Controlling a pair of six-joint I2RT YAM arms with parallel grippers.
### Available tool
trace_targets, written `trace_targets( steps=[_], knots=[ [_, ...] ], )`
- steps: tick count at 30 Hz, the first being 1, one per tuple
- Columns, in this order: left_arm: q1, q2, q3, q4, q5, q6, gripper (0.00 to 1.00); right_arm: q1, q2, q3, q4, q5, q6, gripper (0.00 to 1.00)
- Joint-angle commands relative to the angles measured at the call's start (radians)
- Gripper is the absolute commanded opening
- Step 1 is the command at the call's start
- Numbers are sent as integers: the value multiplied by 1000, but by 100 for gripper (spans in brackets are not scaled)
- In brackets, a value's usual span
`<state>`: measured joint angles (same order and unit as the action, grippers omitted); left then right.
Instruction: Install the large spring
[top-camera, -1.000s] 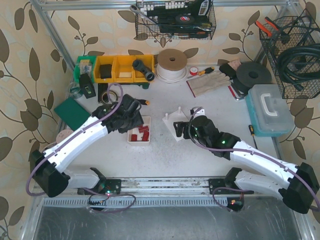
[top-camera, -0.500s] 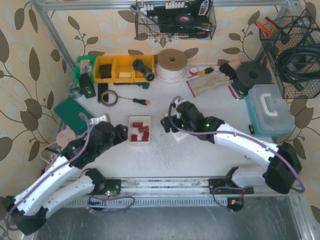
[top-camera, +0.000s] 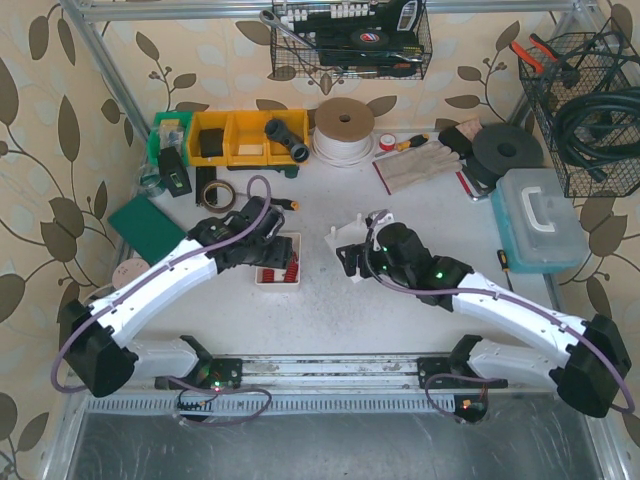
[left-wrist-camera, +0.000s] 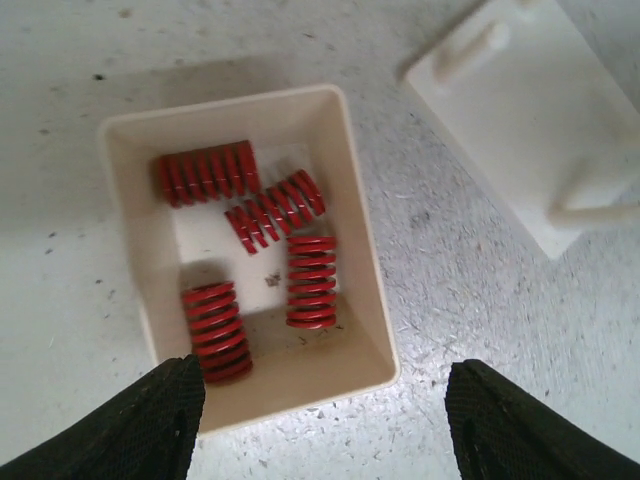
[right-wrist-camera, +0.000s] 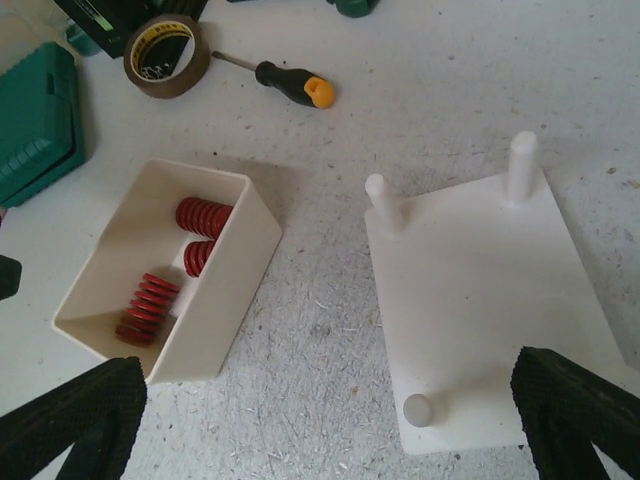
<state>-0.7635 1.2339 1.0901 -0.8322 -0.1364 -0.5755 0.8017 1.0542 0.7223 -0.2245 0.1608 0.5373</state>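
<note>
Left wrist cam shows four red springs (left-wrist-camera: 312, 281) in the cream tray (left-wrist-camera: 365, 300), mid-desk. The top view blurs them; the biggest is maybe the far-left one. Both left fingers (left-wrist-camera: 140, 430) and right fingers (right-wrist-camera: 580, 400) are spread apart and empty, the right ones over the peg plate (right-wrist-camera: 470, 300).

A workshop bench, this was, rigged up as a robot cell. A wire basket (top-camera: 290, 62) hung on the back wall, far beyond the left end effector (top-camera: 268, 240), with a wrench (top-camera: 285, 30) poking out. A second basket (top-camera: 575, 175), up and right of the right end effector (top-camera: 352, 258), held coiled black cable (top-camera: 600, 120) and red pliers (top-camera: 535, 50). Yellow parts bins (top-camera: 248, 137) sat behind the left end effector, with a roll of tape (right-wrist-camera: 167, 55) and a screwdriver (right-wrist-camera: 285, 85) just past it. A teal toolbox (top-camera: 538, 220) stood on the speckled counter (top-camera: 420, 300), aluminium framing (top-camera: 105, 75) ran all round, and leaf-print wallpaper (top-camera: 40, 150) was the one homely touch.
</note>
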Motion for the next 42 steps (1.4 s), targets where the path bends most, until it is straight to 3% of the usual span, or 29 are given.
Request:
trace_targets(
  steps=[1,5,13,17,25,33,42],
  knots=[
    [77,36,-35,84,150,244,71,-7,53,36,19,7,-11,98],
    [181,181,8,74,255,153,68,-8,82,42,31,-7,-4,98],
    [144,315,60,46,165,-274,64,-21,96,42,34,-10,1,98],
    [115,353,64,67,108,-386,64,-29,99,37,40,-23,3,98],
    [112,468,128,16,46,-434,63,-43,107,31,55,-41,8,98],
    [111,542,130,67,70,-437,63,-58,117,28,66,-63,12,98],
    [109,548,69,203,99,-456,71,-61,139,38,64,-76,10,98]
  ],
)
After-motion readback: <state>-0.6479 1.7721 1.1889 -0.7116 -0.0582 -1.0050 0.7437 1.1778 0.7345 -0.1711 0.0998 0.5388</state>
